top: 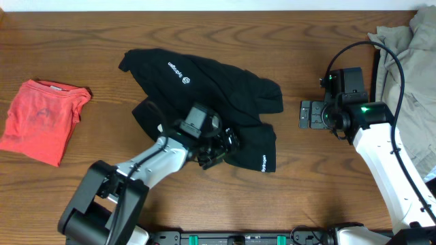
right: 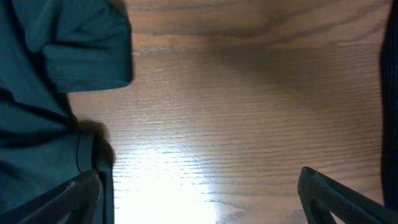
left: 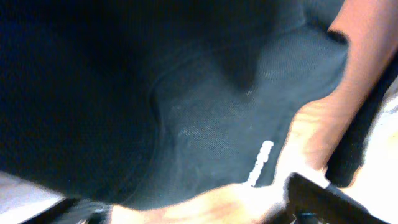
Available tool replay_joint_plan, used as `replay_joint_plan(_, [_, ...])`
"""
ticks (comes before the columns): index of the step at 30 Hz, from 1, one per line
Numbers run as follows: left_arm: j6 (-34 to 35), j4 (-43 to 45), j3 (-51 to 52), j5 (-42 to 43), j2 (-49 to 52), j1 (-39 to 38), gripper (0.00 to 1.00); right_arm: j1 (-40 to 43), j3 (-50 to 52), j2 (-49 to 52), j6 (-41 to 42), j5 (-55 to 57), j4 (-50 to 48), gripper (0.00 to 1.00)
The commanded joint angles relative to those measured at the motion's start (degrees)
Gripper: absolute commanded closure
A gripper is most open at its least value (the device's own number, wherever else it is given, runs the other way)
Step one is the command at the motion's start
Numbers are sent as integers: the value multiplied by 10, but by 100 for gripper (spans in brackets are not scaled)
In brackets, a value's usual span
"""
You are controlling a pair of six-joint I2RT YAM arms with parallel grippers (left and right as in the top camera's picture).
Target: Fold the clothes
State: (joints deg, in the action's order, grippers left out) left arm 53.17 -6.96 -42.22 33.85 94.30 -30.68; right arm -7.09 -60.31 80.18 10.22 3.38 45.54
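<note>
The black shirt (top: 204, 85) lies crumpled in the middle of the table, with white logo lettering near its top and on its lower right hem. My left gripper (top: 219, 146) is low over the shirt's lower part. In the blurred left wrist view its fingers (left: 186, 210) stand wide apart, with black fabric (left: 155, 93) and white lettering (left: 258, 163) just beyond them. My right gripper (top: 312, 114) is open and empty over bare wood, right of the shirt. Its fingers (right: 199, 190) are apart, with the shirt's edge (right: 50, 74) at the left. The coral-red tee (top: 41, 119) lies at the far left.
The beige garment (top: 409, 82) is heaped at the right edge, behind my right arm. The wooden table (top: 327, 184) shows between the shirt and the right arm, and a black cable (top: 392, 54) loops over the beige garment.
</note>
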Motion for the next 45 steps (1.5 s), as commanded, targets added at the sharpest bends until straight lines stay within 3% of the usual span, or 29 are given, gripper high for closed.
replay_joint_plan(1, [35,2,17,-78,12,-19,35,4,-3,-4,5,-4,-1,1])
replay_joint_plan(5, [19,-31,17,-144,12,-7,94,4,-3,-4,5,-4,-1,1])
replay_joint_plan(11, [-57,-155,17,-198,5,99,94,4,-2,-3,5,-29,-10,1])
replay_joint_plan(16, [-153,-255,17,-202,-26,275,94,0,17,0,5,-117,-54,1])
replay_joint_plan(20, [-181,-299,17,-192,-47,414,94,-14,38,18,5,-172,-97,1])
replay_joint_plan(23, [-204,-303,17,-153,-49,482,94,-33,59,47,5,-191,-137,7])
replay_joint_plan(25, [-206,-303,17,-141,-48,504,94,-49,70,70,5,-198,-163,11])
replay_joint_plan(34, [-206,-303,17,-137,-48,509,94,-140,76,197,5,-203,-265,14])
replay_joint_plan(36, [-206,-303,17,-137,-48,509,94,-153,76,222,5,-203,-283,27])
replay_joint_plan(37, [-206,-303,17,-137,-48,509,94,-156,76,231,5,-203,-292,38])
replay_joint_plan(38, [-206,-303,17,-137,-48,509,94,-158,76,241,5,-202,-300,57])
replay_joint_plan(41, [-206,-303,17,-137,-48,509,94,-155,76,251,5,-163,-308,99])
replay_joint_plan(45, [-206,-303,17,-137,-48,509,94,-126,46,228,0,-43,-284,99])
